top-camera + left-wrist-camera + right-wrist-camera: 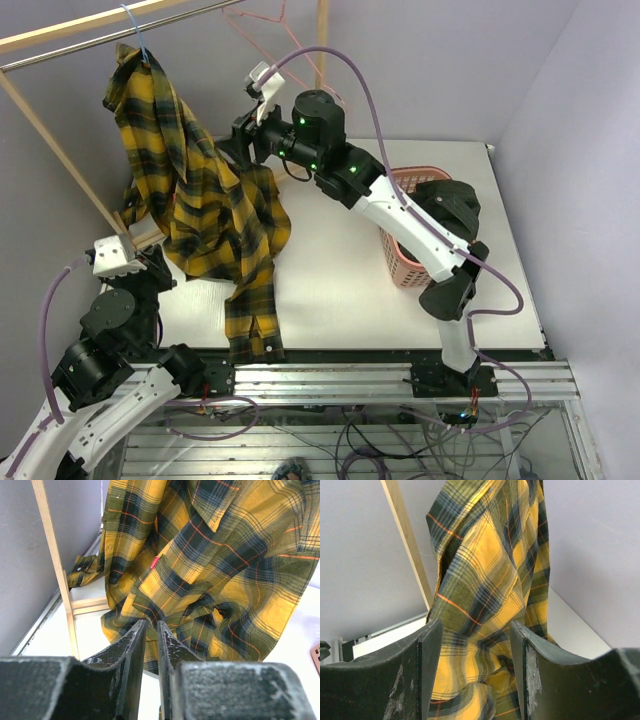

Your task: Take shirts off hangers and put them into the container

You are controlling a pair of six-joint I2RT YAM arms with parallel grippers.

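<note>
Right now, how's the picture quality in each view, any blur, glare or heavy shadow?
Top external: evenly lit and sharp, only a soft shadow beneath the plaid shirt. Left wrist: shirt crisp, left gripper close up and soft, white table nearly washed out. Right wrist: shirt in focus, right gripper dark and slightly blurred.

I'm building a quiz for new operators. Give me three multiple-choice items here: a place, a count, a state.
1. The plaid shirt hangs from: A the blue hanger; B a door hook; C a chair back.
2. Hangers in view: A one; B two; C four.
3. The right pincer is: A open; B shut on a hanger; C shut empty.
Answers: A, its collar sits on that hanger; B, the blue one and a bare pink hanger; A, its fingers stand wide apart.
</note>
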